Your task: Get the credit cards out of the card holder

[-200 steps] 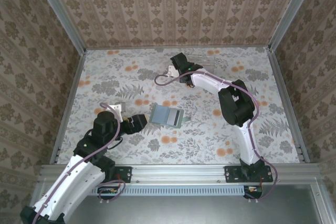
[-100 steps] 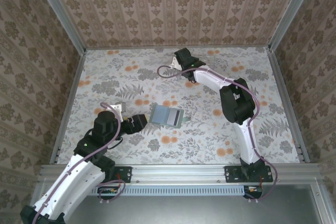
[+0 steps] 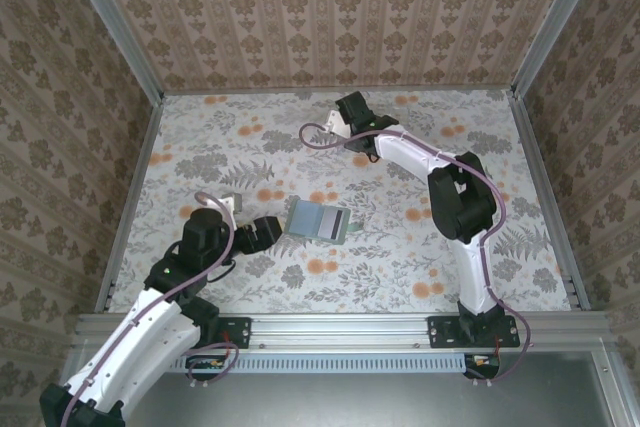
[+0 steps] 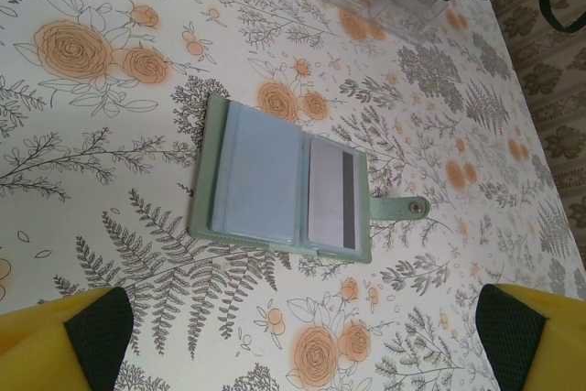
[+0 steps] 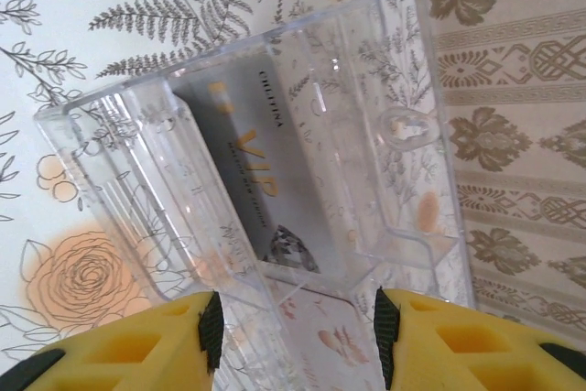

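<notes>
Holder (image 4: 265,180) lies open and flat on table (image 4: 110,135), mid-field, in the same spot as a second ago. Striped card (image 4: 331,199) sits in its right pocket. Left pocket is pale; cannot tell if a card is in it. Dark VIP card (image 5: 261,180) lies loose in tray (image 5: 110,162) at the far edge, by the wall.

Change: over the last second my right wrist has swung a little rightward along the far edge, above the tray. The VIP card now lies clear of my fingers. Reading: that card is delivered, as is a pale one beside it, so two are out and at least one is left in the holder. Next trip goes back to the middle.

Right gripper (image 5: 293,336): jaws part-way apart, poised over the tray's near end. Nothing pinched between the fingers (image 5: 137,345) that I can see. Whether the tips brush the tray rim, cannot tell.

Left gripper (image 4: 302,336): jaws fully wide, empty, hovering just short of the holder and touching nothing. Barely moved in the second. Well placed, I judge, to pin the holder while the right pulls the striped card.
</notes>
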